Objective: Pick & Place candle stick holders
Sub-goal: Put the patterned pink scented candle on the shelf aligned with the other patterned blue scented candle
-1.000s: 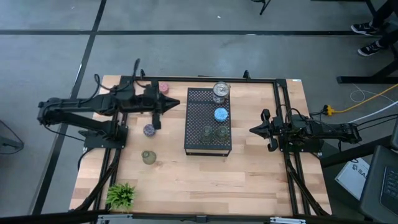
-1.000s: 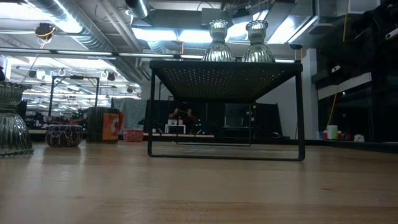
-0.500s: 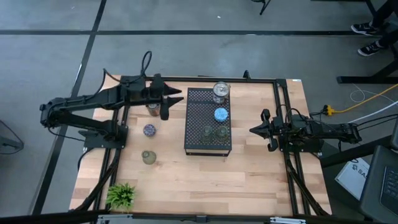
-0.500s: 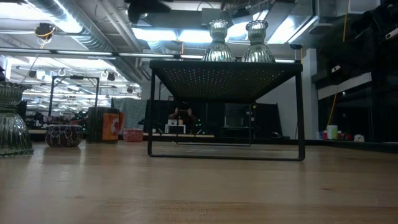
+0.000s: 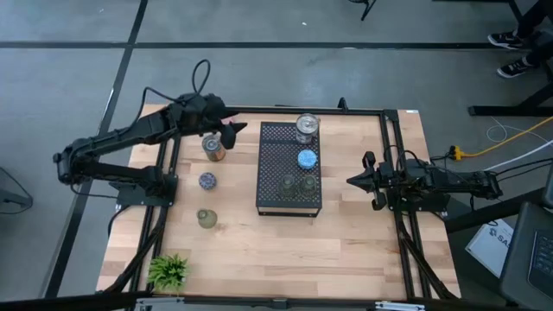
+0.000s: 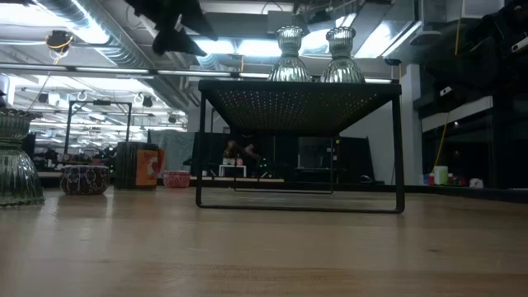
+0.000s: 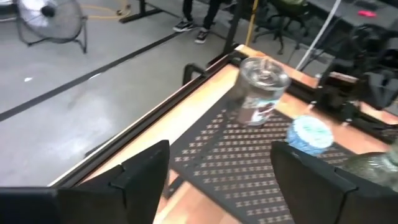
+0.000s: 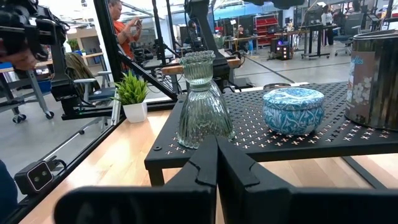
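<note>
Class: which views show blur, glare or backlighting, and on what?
Left wrist view: motion-soft all over, clear glass holder and blue holder smeared. Low view: bright ceiling lights backlight the black tray, leaving it nearly a silhouette. Right wrist view: sharp on the ribbed glass holder.

Pale wooden table [image 5: 259,250] looks matt; perforated black metal tray [image 5: 278,164] matt; ribbed glass holder [image 8: 202,102] glossy.

Both arms are dark and slim-jointed, each ending in two black fingers; a black cable [image 5: 200,73] loops above the left arm [image 5: 121,142].
</note>
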